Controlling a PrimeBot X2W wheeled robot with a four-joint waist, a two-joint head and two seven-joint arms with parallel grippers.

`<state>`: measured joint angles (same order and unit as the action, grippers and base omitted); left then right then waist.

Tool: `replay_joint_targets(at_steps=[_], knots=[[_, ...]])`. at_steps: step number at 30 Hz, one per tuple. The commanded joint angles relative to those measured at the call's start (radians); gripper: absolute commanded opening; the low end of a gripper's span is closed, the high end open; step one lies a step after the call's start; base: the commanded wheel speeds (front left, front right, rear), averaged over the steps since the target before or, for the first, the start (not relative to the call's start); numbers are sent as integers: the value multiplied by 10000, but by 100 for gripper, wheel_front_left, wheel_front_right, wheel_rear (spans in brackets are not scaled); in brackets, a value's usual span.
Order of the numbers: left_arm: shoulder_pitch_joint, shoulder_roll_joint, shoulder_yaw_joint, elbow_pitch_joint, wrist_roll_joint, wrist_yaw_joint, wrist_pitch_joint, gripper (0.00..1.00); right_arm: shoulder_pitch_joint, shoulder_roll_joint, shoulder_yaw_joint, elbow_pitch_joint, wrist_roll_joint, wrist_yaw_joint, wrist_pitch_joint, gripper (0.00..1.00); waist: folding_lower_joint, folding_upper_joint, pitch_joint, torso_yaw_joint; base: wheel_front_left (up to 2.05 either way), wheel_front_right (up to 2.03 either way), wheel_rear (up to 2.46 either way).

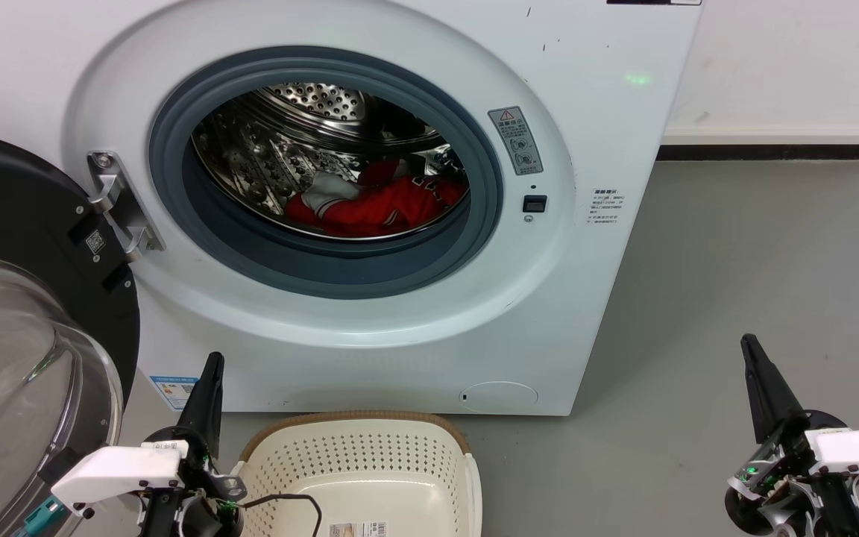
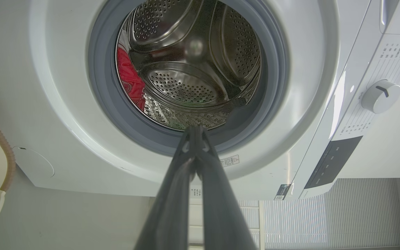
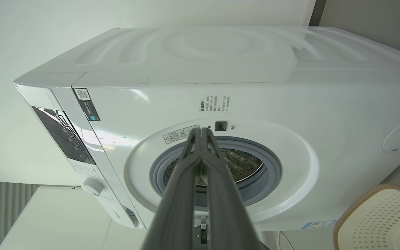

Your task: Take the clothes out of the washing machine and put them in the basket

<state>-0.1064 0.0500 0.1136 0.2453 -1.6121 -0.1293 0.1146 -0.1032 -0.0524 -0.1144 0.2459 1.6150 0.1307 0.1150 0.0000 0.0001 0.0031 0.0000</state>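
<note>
Red clothes (image 1: 381, 205) wait in the washing machine (image 1: 586, 149) at 12 o'clock, basket (image 1: 359, 447) at 6; left gripper (image 1: 212, 365) and right gripper (image 1: 751, 347) clenched empty, so I'd open one and reach in.

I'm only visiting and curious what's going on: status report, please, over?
Left tool and right tool both shut, holding nothing, low before the washing machine. Red clothes in the drum; door open. Basket at its foot. Nothing in the way.
</note>
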Motion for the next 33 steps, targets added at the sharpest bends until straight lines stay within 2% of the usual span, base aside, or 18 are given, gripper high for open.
replay_joint_targets(at_steps=[1,28,29,33], knots=[[-59,5,18,4,-20,-43,20,0,-127,30,-7,16,-60,0,21,0,0,-1,0,0,0,0,0],[-59,5,18,4,-20,-43,20,0,-127,31,-5,16,-57,0,18,0,0,-1,0,0,0,0,0],[0,0,-1,-2,2,0,-3,100,0,0,1,-1,-2,0,-3,100,0,-1,0,0,0,0,0],[246,-36,-51,261,7,15,-40,100,250,10,24,257,-10,0,-32,100,0,-1,1,0,0,0,0]])
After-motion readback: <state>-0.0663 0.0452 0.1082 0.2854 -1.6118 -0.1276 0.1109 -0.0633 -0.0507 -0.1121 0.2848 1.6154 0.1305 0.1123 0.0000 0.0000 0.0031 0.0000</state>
